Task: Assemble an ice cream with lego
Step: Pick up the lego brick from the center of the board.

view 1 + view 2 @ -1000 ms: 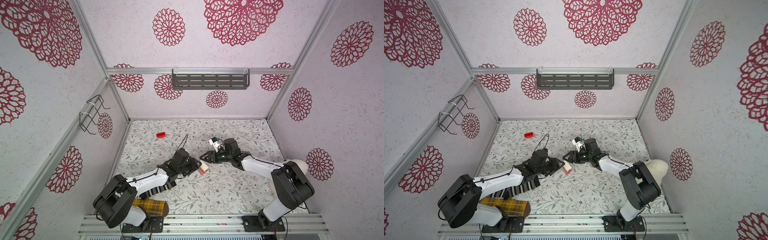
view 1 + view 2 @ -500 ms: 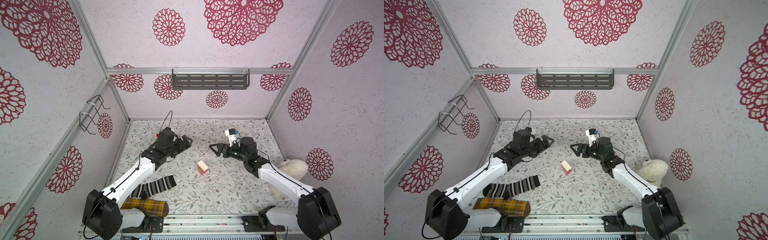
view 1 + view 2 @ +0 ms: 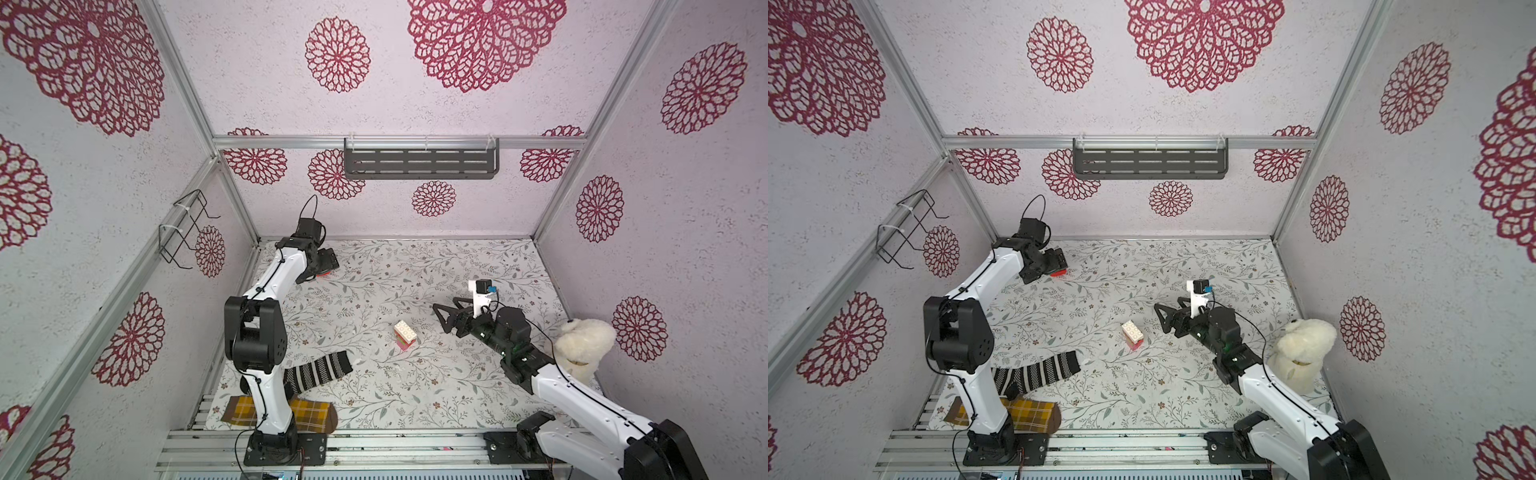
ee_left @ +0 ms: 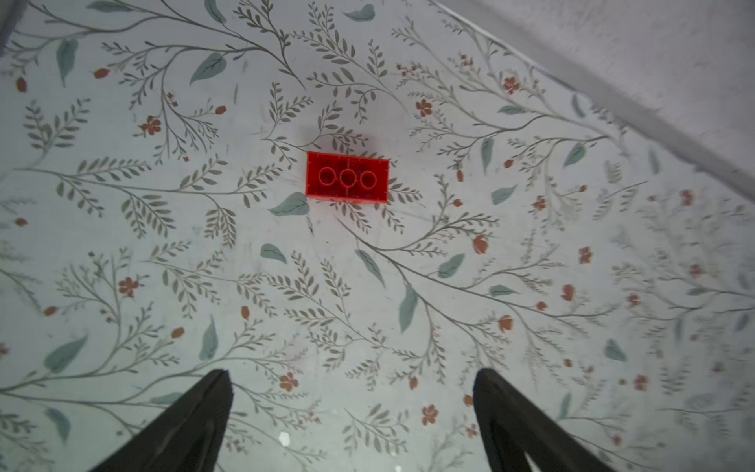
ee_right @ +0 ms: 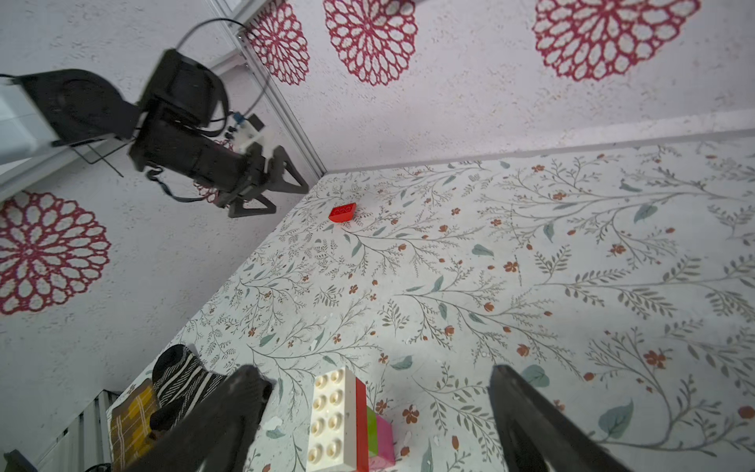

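So the half-built ice cream stack (image 3: 405,336) sits around the middle of the flowery bench (image 3: 415,270). The white studded brick is the top layer, with a red one under it and a narrower green and pink stem below that. In both top views it looks like it's standing studs-up, though I can't swear it isn't leaning a bit. Nothing is touching it.

The right hand (image 3: 439,319) hangs near the stack on its right side, with a strip of bare bench between them. Its fingers are spread wide and it's holding nothing. From the right wrist camera the stack (image 5: 343,421) shows up low between the two dark fingers (image 5: 228,408).

The left hand (image 4: 351,376) is way over by the far left corner, fingers also wide apart and empty. It hovers over a loose red brick (image 4: 347,177) that lies flat with its hollow, three-tube side facing the wrist camera. That brick is well apart from the stack. In a top view only a sliver of red (image 3: 1057,273) pokes out from under the hand.

Other stuff lying around:
- A black-and-white striped sock (image 3: 324,368) and a yellow plaid sock (image 3: 307,415) lie by the left arm's base.
- A cream plush toy (image 3: 584,345) sits against the right wall.
- A grey shelf (image 3: 419,158) is on the back wall.
- A wire rack (image 3: 183,232) is on the left wall.
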You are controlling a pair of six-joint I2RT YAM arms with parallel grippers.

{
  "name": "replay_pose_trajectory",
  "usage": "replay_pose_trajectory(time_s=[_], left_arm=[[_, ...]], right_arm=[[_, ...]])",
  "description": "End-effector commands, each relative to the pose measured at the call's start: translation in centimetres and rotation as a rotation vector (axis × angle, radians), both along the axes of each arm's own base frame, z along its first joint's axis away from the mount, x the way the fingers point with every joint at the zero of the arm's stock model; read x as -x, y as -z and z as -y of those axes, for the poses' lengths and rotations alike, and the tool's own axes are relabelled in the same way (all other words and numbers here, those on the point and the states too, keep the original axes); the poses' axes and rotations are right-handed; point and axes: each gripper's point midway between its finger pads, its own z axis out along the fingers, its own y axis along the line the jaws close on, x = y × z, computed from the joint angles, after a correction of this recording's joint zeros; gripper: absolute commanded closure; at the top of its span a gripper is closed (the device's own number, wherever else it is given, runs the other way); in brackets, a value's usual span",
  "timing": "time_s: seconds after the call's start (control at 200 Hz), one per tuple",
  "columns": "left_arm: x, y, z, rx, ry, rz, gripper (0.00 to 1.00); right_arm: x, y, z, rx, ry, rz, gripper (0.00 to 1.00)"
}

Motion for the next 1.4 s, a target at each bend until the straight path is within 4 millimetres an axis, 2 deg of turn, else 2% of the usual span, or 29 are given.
replay_pose_trajectory(time_s=[0.0, 0.12, 0.27, 0.42, 0.605, 0.801, 0.971, 1.071, 1.226, 1.391], left_arm=[[-1.5, 0.0, -2.8, -0.188, 0.08, -0.037, 0.03], [-4.5, 1.7, -3.6, -0.187, 0.085, -0.106, 0.03], [-7.3, 4.0, -3.1, -0.172, 0.091, -0.139, 0.03], [-8.5, 6.5, -3.2, -0.176, 0.077, -0.15, 0.03], [-9.5, 8.2, -1.1, -0.089, 0.086, -0.115, 0.03], [-9.8, 9.7, 0.4, -0.024, 0.096, -0.116, 0.03], [-8.8, 12.1, 0.2, -0.033, 0.079, -0.185, 0.0], [-8.1, 12.9, -0.1, -0.059, 0.065, -0.219, 0.05], [-7.7, 12.6, -0.5, -0.078, 0.051, -0.231, 0.14], [-7.9, 11.5, 0.3, -0.032, 0.048, -0.205, 0.31]], right_arm=[[0.0, -2.8, -0.1, -0.018, 0.007, 0.135, 0.08], [-0.1, -2.3, -0.3, -0.011, 0.002, 0.122, 0.09], [-0.1, -2.1, -0.6, -0.006, -0.009, 0.117, 0.09], [-0.2, -2.0, -0.6, -0.003, -0.01, 0.117, 0.08], [-0.1, -1.8, -1.0, -0.003, -0.032, 0.108, 0.09], [0.0, -1.7, -1.2, -0.001, -0.039, 0.108, 0.09], [0.0, -1.7, -1.1, -0.002, -0.038, 0.106, 0.09], [0.0, -1.9, -0.9, -0.001, -0.029, 0.113, 0.09], [0.0, -1.8, -0.9, -0.002, -0.024, 0.115, 0.09], [0.0, -1.8, -0.8, -0.002, -0.019, 0.118, 0.1]])
